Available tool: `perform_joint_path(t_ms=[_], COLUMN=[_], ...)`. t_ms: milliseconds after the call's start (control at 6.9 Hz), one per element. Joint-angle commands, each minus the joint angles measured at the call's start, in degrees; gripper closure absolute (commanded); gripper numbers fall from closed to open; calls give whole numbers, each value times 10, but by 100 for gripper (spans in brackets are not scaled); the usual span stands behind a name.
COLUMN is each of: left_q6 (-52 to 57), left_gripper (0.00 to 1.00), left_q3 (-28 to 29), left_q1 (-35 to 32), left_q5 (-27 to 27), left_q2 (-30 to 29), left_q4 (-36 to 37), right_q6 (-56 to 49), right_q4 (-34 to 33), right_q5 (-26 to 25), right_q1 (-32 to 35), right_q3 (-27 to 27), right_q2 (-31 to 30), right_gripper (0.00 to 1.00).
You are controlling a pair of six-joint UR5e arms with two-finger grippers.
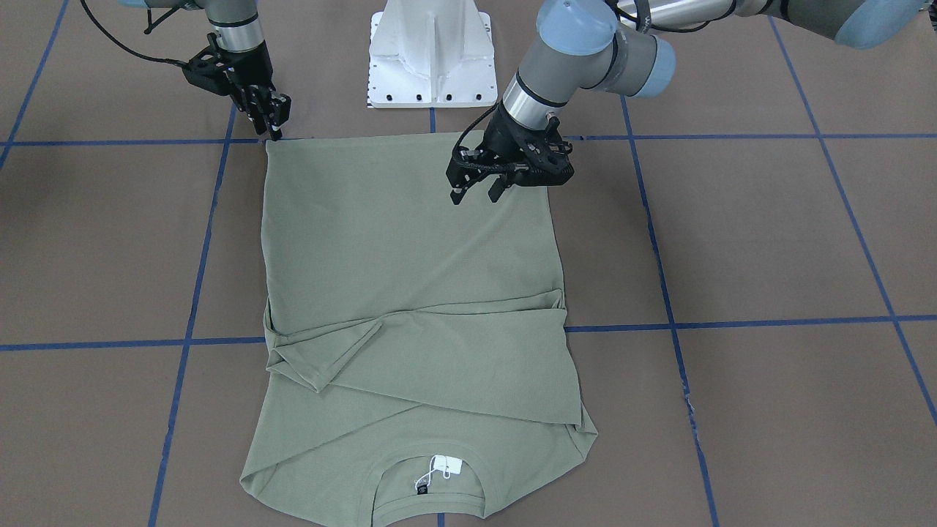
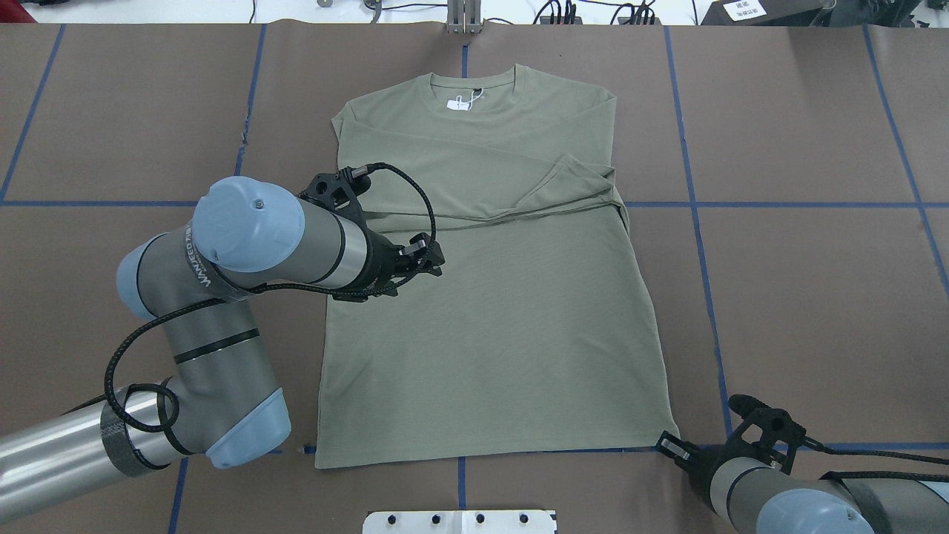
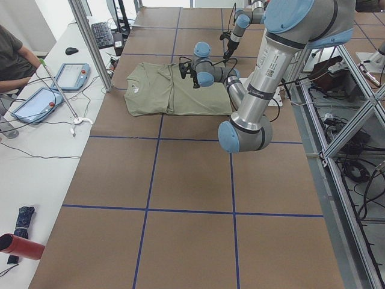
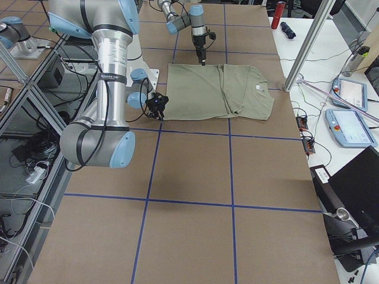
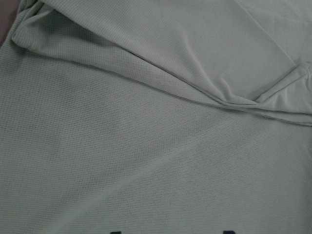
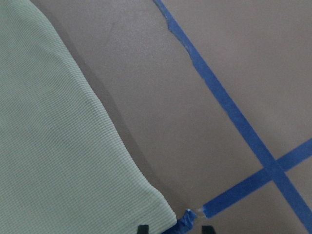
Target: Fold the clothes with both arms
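One camera looks down from behind the robot and another looks down from across the worktop (image 1: 768, 241), facing the robot's white base (image 1: 432, 55), and both see the green shirt (image 2: 497, 334). Two more cameras sit far off at the two ends of the worktop and look along it, so the shirt looks small in both. The last two ride on the wrists, very close: the left one sees only shirt cloth, the right one the shirt's corner by the blue tape (image 6: 229, 107).

Shirt (image 1: 410, 241) matt fine-knit cloth; table (image 1: 768, 234) matt smooth paper-like sheet w/ tape (image 1: 732, 136) strips.
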Motion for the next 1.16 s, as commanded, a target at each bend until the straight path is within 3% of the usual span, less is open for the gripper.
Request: perform_joint_path(t_ms=[0,870,1014], left_q6=[0,0,0], left_gripper=[24,24,24], left_q3=[0,0,0], left_q1=[0,0,0], left_q5=[0,0,0], left_q2=[0,3,3], left_q4=[0,0,0], right_q6=[-1,-3,-3], right_q4=[-34,-38,-38], right_q5=[0,0,0], right_q1=[4,3,3], right_q3=[-2,-9,-9], right_q2=[15,19,20], right_gripper=[51,57,68])
